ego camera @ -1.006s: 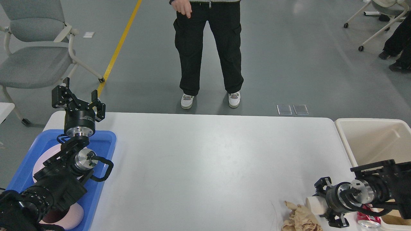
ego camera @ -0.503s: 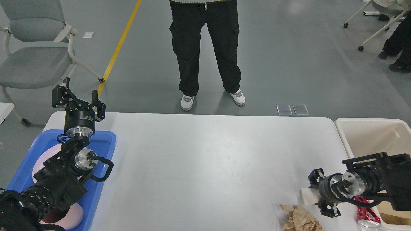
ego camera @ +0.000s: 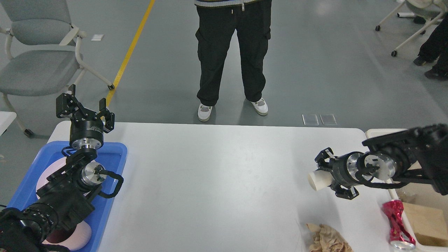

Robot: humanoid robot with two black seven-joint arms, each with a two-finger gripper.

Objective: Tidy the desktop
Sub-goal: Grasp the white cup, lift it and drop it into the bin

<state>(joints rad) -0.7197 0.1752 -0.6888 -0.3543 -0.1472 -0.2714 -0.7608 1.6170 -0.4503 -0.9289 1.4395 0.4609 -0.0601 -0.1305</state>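
Our right gripper was clamped on a white cup, held above the right part of the desktop. Our left gripper, fingers spread with nothing between them, hung over the desktop's far left corner, above the blue tray.

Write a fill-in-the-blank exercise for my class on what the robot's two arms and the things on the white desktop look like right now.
1. The right gripper holds a white ____.
2. The left gripper, its fingers spread, holds ____.
3. A crushed red can lies on the desktop beside the crumpled brown ____.
4. The tray under the left arm is ____.

Missing words: cup; nothing; paper; blue
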